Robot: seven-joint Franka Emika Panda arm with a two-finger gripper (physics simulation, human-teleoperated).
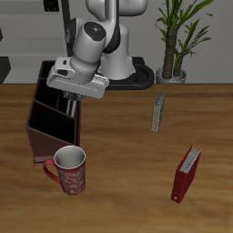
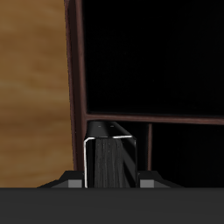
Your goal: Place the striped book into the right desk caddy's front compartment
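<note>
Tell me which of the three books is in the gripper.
The striped book: its black, pale-striped cover sits between the gripper fingers over the right desk caddy. The red book and narrow grey book stay on the table.

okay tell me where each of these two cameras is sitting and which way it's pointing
Exterior view: in front of and above the table, facing the robot's base; the white arm reaches over the dark reddish-brown wooden desk caddy, with a red patterned mug, red book and narrow grey-olive book around.
Wrist view: on the gripper, looking down its jaws at the black-and-grey striped book between them, over a dark caddy compartment.
Shared: the caddy and striped book.
</note>
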